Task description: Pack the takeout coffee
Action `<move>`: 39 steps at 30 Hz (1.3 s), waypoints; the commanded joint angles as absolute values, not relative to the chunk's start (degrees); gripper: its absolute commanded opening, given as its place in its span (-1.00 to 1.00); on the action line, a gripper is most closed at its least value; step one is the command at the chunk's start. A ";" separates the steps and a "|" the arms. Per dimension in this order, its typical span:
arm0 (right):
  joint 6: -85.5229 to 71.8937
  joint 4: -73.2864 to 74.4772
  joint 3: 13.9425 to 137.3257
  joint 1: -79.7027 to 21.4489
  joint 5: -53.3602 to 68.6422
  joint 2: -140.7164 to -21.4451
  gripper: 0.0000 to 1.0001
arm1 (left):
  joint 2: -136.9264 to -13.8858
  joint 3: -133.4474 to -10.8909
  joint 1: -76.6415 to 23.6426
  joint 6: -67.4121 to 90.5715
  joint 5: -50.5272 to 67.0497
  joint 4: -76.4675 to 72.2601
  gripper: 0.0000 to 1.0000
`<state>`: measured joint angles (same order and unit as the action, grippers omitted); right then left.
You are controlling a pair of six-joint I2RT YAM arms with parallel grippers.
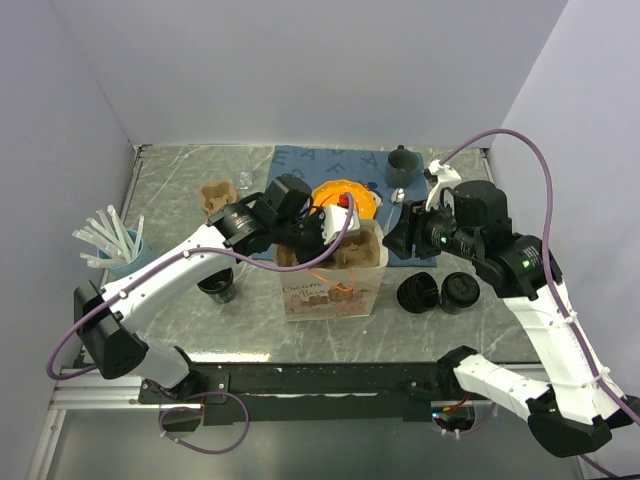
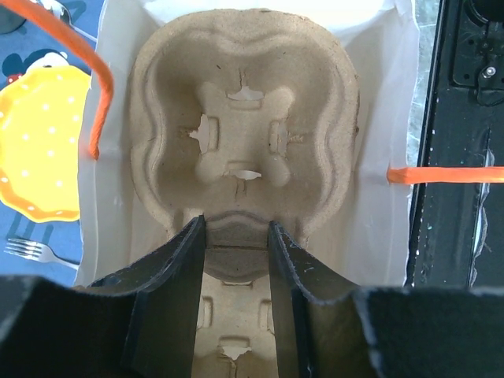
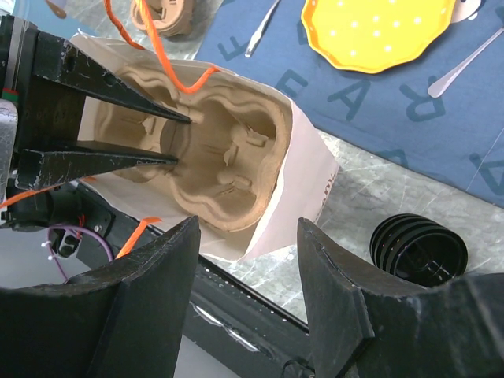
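Note:
A white paper bag with orange handles stands at the table's middle, and a brown pulp cup carrier sits in its mouth. My left gripper reaches down into the bag, its fingers pressed on either side of the carrier's middle ridge. It shows over the bag in the top view too. The takeout coffee, a small black cup, stands left of the bag, partly hidden under my left arm. My right gripper hangs open and empty just right of the bag.
Two black cups lie right of the bag. A yellow plate and cutlery rest on a blue mat behind it, with a dark green mug. A second carrier and a blue cup of straws stand left.

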<state>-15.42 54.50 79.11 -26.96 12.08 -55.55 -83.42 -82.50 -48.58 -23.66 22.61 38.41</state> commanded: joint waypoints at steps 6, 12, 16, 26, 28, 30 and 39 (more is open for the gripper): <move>-16.00 53.44 79.10 -26.81 10.72 -54.05 0.20 | -83.58 -80.77 -49.04 -24.78 19.26 40.25 -0.57; -15.91 53.61 78.58 -26.81 10.02 -53.96 0.21 | -83.58 -79.54 -49.04 -25.49 19.16 40.52 -0.51; -15.91 53.61 78.57 -26.72 9.76 -53.88 0.21 | -84.20 -78.75 -49.48 -23.65 20.39 37.71 -0.46; -15.47 53.96 79.45 -26.81 9.05 -53.61 0.22 | -83.85 -78.66 -49.57 -23.64 17.85 37.62 0.00; -15.73 53.70 79.37 -26.72 9.31 -53.53 0.22 | -83.41 -79.54 -49.57 -23.56 17.05 37.79 0.06; -15.65 53.70 79.80 -26.72 9.40 -53.88 0.22 | -83.15 -80.85 -49.57 -23.03 16.00 37.97 0.33; -15.82 53.44 80.86 -26.72 9.93 -54.75 0.23 | -80.25 -85.43 -49.57 -22.06 13.98 38.32 0.94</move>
<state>-15.42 54.70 78.72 -26.96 9.96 -54.63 -83.99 -81.69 -49.21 -22.70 15.27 39.03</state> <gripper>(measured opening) 0.612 0.963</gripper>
